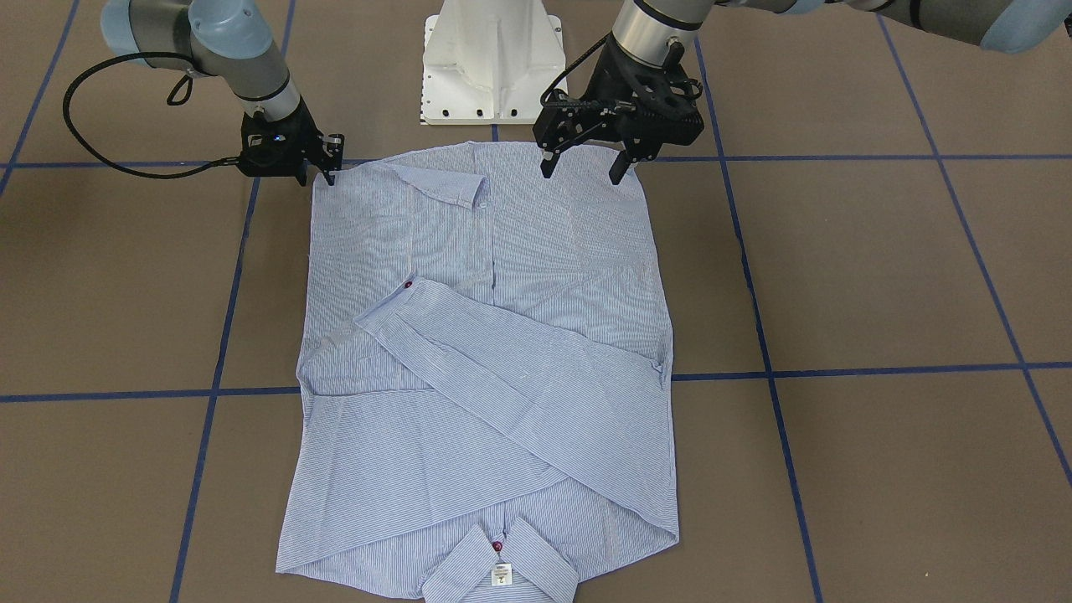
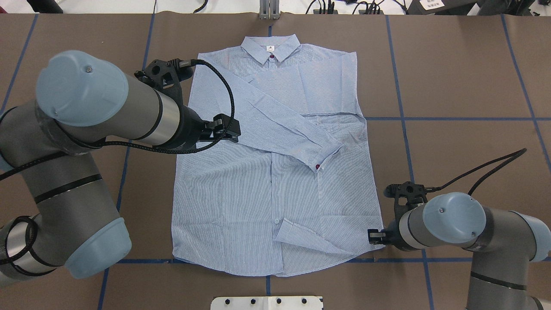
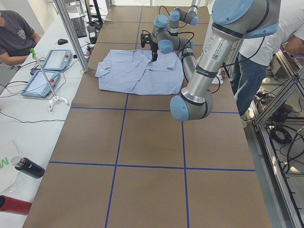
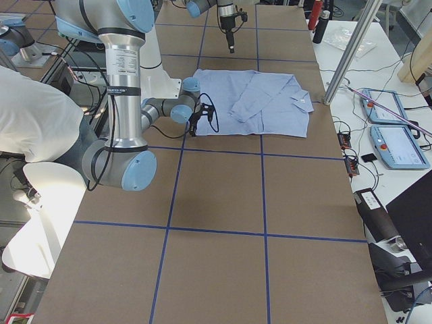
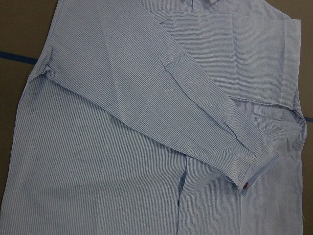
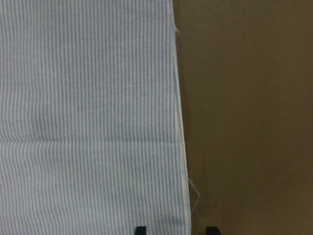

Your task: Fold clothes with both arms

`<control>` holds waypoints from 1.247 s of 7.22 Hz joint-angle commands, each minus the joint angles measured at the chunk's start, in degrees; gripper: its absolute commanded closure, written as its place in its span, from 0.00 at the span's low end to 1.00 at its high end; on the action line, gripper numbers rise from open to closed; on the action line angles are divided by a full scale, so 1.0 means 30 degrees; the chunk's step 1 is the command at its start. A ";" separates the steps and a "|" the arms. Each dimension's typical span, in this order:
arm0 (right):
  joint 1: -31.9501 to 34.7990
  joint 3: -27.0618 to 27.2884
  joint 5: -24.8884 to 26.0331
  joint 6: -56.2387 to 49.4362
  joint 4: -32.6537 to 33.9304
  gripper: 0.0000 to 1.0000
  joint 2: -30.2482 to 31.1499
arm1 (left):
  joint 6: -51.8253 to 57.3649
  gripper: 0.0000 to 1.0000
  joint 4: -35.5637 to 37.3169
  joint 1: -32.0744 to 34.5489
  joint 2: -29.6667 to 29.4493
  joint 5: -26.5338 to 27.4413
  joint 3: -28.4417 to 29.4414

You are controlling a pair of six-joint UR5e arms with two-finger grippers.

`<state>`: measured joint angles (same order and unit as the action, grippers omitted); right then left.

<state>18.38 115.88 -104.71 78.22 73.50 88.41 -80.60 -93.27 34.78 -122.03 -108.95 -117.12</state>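
Note:
The clothes are one light blue striped shirt lying flat on the brown table, collar at the far side from the robot. One sleeve crosses the chest diagonally and ends in a cuff with a red button. The other sleeve lies folded across the chest, under the first. My left gripper hangs open above the shirt, holding nothing; the left wrist view shows only cloth. My right gripper is low at the hem corner, open, its fingertips straddling the shirt's side edge.
The white pedestal base stands just behind the hem. Blue tape lines grid the table. A person in a white top stands by the robot and another sits at the side bench beside tablets and bottles.

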 commanded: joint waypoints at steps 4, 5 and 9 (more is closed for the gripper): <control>-0.0151 -0.0157 -0.0919 0.0000 0.0197 0.49 -0.0025 | 0.0000 0.01 0.0122 0.0184 0.0041 -0.0011 -0.0070; -0.0180 -0.0158 -0.0984 0.0000 0.0197 0.49 -0.0025 | 0.0000 0.01 0.0122 0.0272 0.0041 -0.0011 -0.0070; -0.0239 -0.0188 -0.1131 0.0000 0.0197 0.58 -0.0055 | 0.0000 0.01 0.0122 0.0302 0.0041 -0.0011 -0.0099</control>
<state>17.70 115.33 -108.05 78.22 74.09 88.25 -80.60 -92.90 35.65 -121.92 -108.98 -117.42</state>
